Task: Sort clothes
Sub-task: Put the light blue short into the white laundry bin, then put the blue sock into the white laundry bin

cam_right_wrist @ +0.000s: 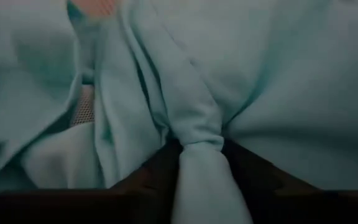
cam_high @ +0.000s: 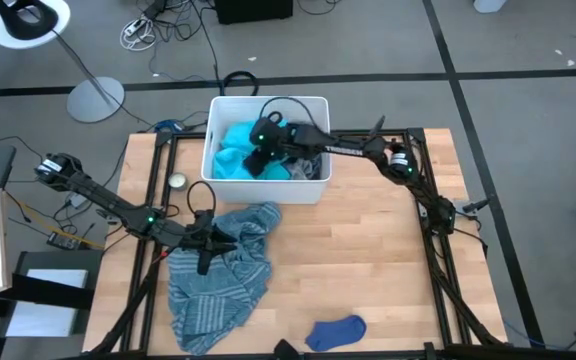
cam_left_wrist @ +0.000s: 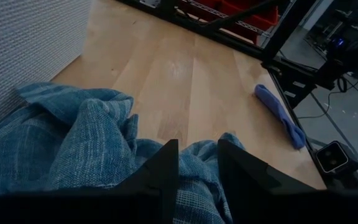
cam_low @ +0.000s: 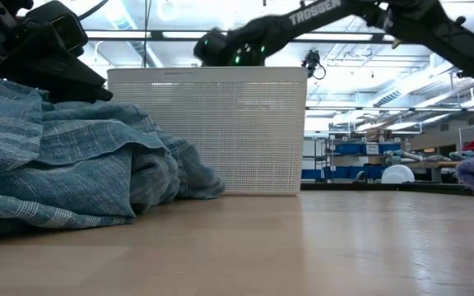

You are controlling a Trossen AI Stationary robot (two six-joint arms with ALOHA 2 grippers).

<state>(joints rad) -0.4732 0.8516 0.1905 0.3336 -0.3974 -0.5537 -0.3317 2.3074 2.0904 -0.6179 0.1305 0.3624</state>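
Our right gripper [cam_right_wrist: 199, 163] is down inside the white perforated plastic bin [cam_high: 314, 187], its fingers pinching a bunched fold of the soft turquoise garment [cam_right_wrist: 166, 81]. Our left gripper [cam_left_wrist: 197, 165] hovers above the crumpled grey-blue striped top [cam_high: 216, 270] on the wooden counter [cam_high: 368, 260], fingers slightly spread. Both fabrics look light, limp and likely to drape, so we judge gathered folds the best hold.
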